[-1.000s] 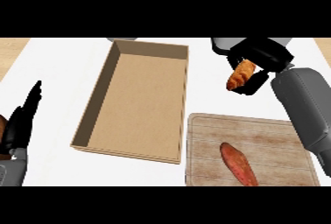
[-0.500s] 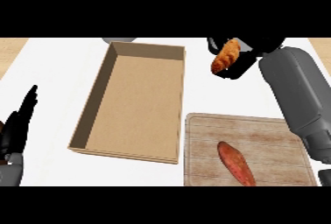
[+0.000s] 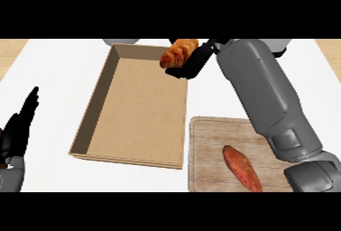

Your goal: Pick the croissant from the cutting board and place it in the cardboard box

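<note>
The golden-brown croissant is held in the air over the far right corner of the cardboard box, with my right hand shut on it. The long, open box lies left of centre and nothing shows inside it. The wooden cutting board sits at the lower right, behind my grey right forearm. My left hand rests open at the left edge, fingers up.
A reddish-orange sweet potato lies on the cutting board. A grey round object peeks in at the top, behind the box's far end. The white counter ends in wooden strips at both top corners.
My right hand has carried the croissant leftward from beside the box to above its far right corner. The view has shifted slightly; my left hand stays resting.
</note>
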Tool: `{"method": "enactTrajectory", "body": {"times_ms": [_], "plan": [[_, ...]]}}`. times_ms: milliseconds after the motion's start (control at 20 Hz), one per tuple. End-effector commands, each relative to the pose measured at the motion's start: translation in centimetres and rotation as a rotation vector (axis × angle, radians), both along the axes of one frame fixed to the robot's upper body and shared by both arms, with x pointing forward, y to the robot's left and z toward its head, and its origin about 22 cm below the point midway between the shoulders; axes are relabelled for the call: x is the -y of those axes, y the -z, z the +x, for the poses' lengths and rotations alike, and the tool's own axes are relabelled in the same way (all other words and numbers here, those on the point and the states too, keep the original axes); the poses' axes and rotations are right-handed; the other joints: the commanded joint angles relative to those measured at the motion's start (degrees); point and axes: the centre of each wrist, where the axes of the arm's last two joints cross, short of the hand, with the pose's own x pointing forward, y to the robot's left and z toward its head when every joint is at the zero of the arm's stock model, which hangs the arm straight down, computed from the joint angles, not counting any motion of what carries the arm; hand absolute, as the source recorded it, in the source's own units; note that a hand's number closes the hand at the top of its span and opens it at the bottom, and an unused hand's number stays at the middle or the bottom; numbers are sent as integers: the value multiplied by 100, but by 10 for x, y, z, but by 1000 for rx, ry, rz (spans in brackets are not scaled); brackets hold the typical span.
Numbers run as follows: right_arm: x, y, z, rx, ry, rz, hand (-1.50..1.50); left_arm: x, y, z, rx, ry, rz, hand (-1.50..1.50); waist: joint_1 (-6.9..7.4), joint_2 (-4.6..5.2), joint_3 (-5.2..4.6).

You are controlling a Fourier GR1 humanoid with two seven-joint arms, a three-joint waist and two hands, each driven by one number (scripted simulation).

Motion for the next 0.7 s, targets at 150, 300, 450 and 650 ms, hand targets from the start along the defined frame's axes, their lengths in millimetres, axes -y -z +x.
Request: {"method": "enactTrajectory", "body": {"times_ms": [150, 300, 450, 650], "plan": [[-66, -25, -9, -159, 27, 6, 150, 5, 6, 0, -6, 7, -15, 0, 108, 24, -4], [-75, -5, -8, -181, 39, -1, 150, 22, 4, 15, 8, 38, 0, 0, 174, 52, -6], [-82, -6, -3, -198, 57, -3, 150, 5, -10, 2, 13, 48, -3, 0, 315, 67, -4], [-90, 11, -8, -198, 79, -6, 150, 30, -7, 23, 17, 90, -10, 0, 450, 104, -11]]}}
